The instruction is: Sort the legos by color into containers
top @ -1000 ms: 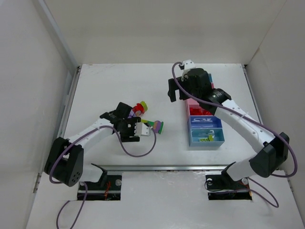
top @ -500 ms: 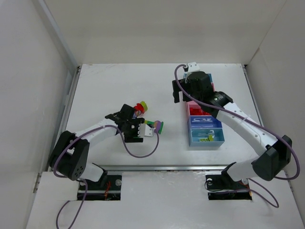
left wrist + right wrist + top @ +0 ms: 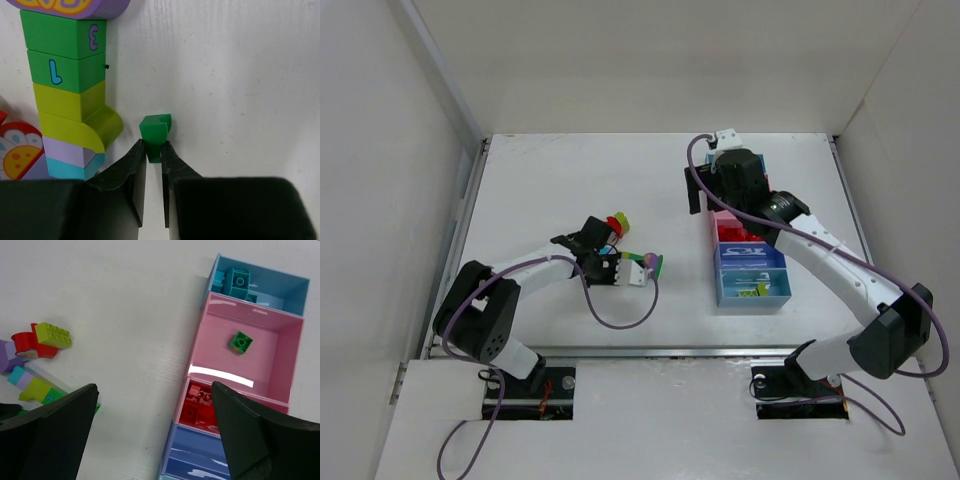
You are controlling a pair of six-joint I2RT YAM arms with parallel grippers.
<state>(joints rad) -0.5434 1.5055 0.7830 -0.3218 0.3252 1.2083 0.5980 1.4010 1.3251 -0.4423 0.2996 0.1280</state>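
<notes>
My left gripper point(image 3: 153, 150) is shut on a small green lego point(image 3: 156, 129) that rests on the white table. Just left of it lies a joined strip of green, yellow-green, lilac and teal bricks point(image 3: 70, 90). From above, the left gripper point(image 3: 607, 263) sits beside that strip point(image 3: 646, 264), with red and yellow-green legos point(image 3: 616, 223) just behind. My right gripper point(image 3: 154, 387) hangs open and empty above the table, left of the containers point(image 3: 752, 300). One pink bin point(image 3: 220, 365) holds a green lego point(image 3: 241, 342); the other pink bin point(image 3: 181, 405) holds red ones.
A light blue bin point(image 3: 295, 287) at the far end holds teal bricks, and a darker blue bin point(image 3: 172, 460) lies nearest the right wrist camera. The nearest light blue bin holds yellow-green pieces point(image 3: 752, 289). White walls enclose the table on three sides.
The left jaws have closed onto the green lego after the arm reached slightly forward and right. The right arm drifted a little to the right, still open.
</notes>
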